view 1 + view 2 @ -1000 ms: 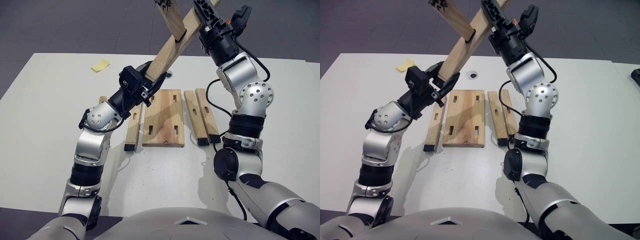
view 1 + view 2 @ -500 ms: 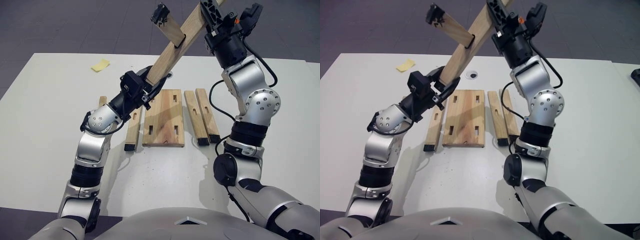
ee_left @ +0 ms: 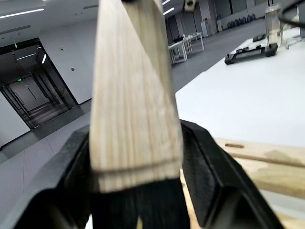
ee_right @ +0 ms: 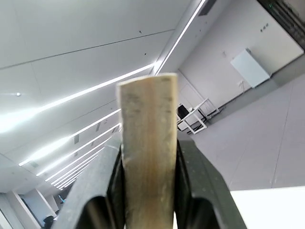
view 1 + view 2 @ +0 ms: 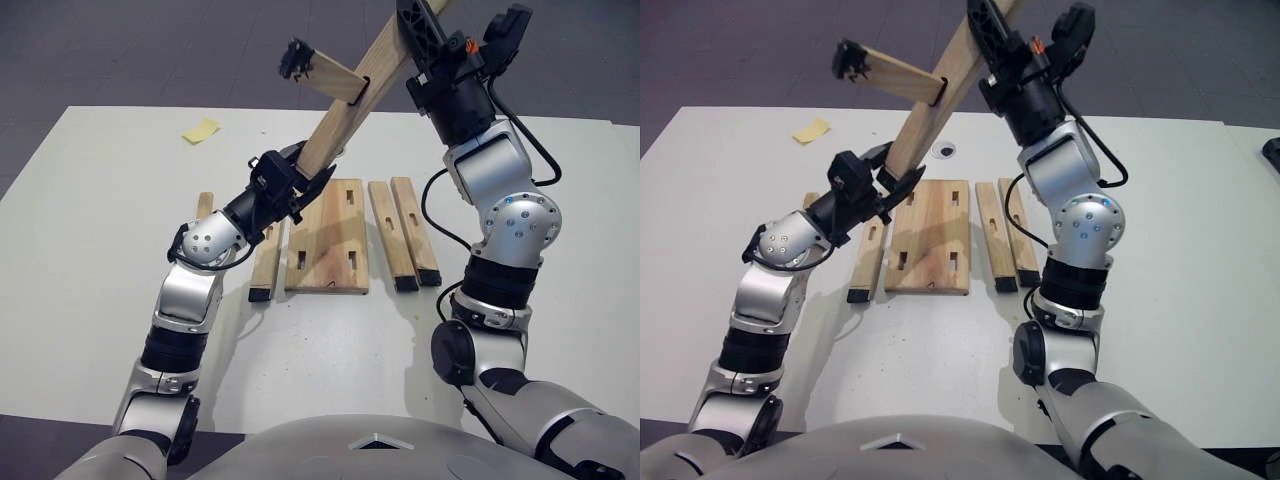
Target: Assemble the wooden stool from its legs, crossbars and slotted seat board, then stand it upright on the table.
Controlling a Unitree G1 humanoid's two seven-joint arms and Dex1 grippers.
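A long wooden leg (image 5: 345, 115) slants up over the table from lower left to upper right. A short crossbar (image 5: 330, 75) with a black end cap juts out of it toward the left. My left gripper (image 5: 298, 180) is opening around the leg's lower end, just above the slotted seat board (image 5: 328, 235); the left wrist view has the leg (image 3: 133, 95) between dark fingers (image 3: 205, 167). My right gripper (image 5: 418, 40) is shut on the leg's upper part, whose end (image 4: 147, 143) rises between its fingers.
On the white table (image 5: 90, 250), another leg (image 5: 265, 262) lies left of the seat board, with a short piece (image 5: 205, 203) farther left. Two bars (image 5: 385, 235) (image 5: 415, 230) lie to the board's right. A yellow note (image 5: 201, 129) sits at the back left.
The held leg has turned so the crossbar's capped end swung down and to the left. My left gripper sank slightly, and my right gripper rose a little.
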